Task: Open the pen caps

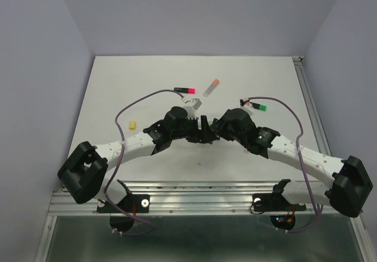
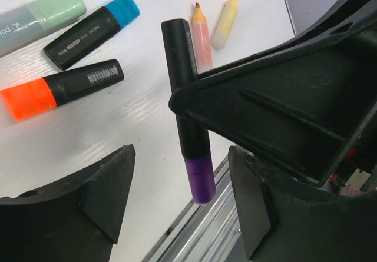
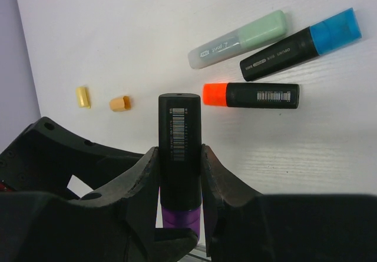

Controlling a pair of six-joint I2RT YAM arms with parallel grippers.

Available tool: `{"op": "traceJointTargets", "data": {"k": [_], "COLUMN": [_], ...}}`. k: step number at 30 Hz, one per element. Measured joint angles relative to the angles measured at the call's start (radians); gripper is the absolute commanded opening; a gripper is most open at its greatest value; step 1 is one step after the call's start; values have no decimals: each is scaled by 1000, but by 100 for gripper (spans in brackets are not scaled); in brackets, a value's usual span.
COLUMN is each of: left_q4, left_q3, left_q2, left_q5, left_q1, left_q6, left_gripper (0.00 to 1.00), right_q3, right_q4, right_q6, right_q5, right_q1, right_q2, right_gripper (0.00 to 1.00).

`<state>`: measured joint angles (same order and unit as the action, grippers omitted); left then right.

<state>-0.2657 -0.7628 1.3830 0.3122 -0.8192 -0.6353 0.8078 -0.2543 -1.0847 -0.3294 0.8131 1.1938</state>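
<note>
Above the worktop (image 1: 147,73) centre, gripping one black barrel (image 3: 179,129) in the right claw (image 3: 179,169), clenched hard on both sides. Holding it off the surface, purple cap (image 2: 198,178) end sticking out past that grip toward the other arm. Straddling that cap with the left claw (image 2: 181,182), released, gap showing on both sides, no contact seen.

Step in hand, as a judgement: lining up to pinch the cap before pulling it off.

Next move likely calls for closing the left claw squarely on the purple part only, not on the black barrel. Then pulling straight along the pen's axis with the right grip kept firm. Risks: catching just the cap's tip and slipping off, or twisting the pen inside the right grip.

Lying on the worktop beyond and seated on their pens: orange cap (image 2: 26,100), blue cap (image 2: 122,10), green cap (image 2: 59,9). Already off, loose and apart from any pen: yellow cap (image 3: 83,96), peach cap (image 3: 120,103). Two uncapped pale barrels (image 2: 201,32) side by side nearby.
</note>
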Motion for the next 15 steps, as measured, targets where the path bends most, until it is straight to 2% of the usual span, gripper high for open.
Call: {"op": "traceJointTargets", "data": {"k": [6, 7, 10, 15], "left_q4": [-9, -11, -15, -25], "left_q3": [-3, -3, -3, -8], "left_q2": [19, 20, 23, 32], "left_q5": [21, 23, 25, 33], "left_q1": [-4, -4, -4, -4], "left_q6": [2, 2, -1, 0], "left_gripper": [74, 68, 62, 59], "right_q3": [1, 1, 4, 9], "right_q4": [-7, -8, -8, -7], "right_q6": [-43, -49, -58, -65], "right_q5": [-58, -64, -68, -63], "right_q1": [2, 2, 2, 2], "right_q2": [5, 8, 26, 45], "right_gripper": [1, 1, 1, 1]}}
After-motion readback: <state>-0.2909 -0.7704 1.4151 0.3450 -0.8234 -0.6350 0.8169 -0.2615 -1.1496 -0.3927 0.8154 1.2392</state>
